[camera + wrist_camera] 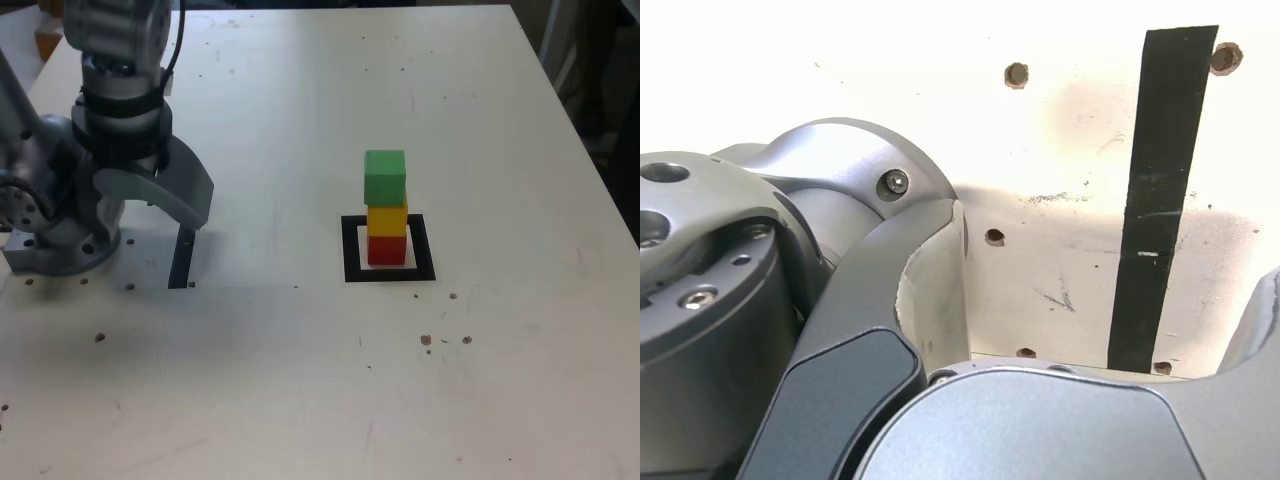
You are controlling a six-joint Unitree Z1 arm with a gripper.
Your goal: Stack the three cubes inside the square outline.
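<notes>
The three cubes stand as one upright stack in the exterior view: the red cube (387,249) at the bottom, the yellow cube (387,218) on it, the green cube (385,177) on top. The stack rests on the white centre of the square outline (350,250), a thick black frame. My gripper (155,222) hangs far to the exterior view's left, beside the arm's base, well apart from the stack. Its jaws are spread and hold nothing. The wrist view shows no cube between the grey fingers (1040,420).
A narrow black strip (182,257) (1158,200) lies on the table under the gripper. The arm's round base (60,245) (700,320) sits bolted at the exterior view's left edge. The white table (300,380) has small specks and screw holes (1016,73).
</notes>
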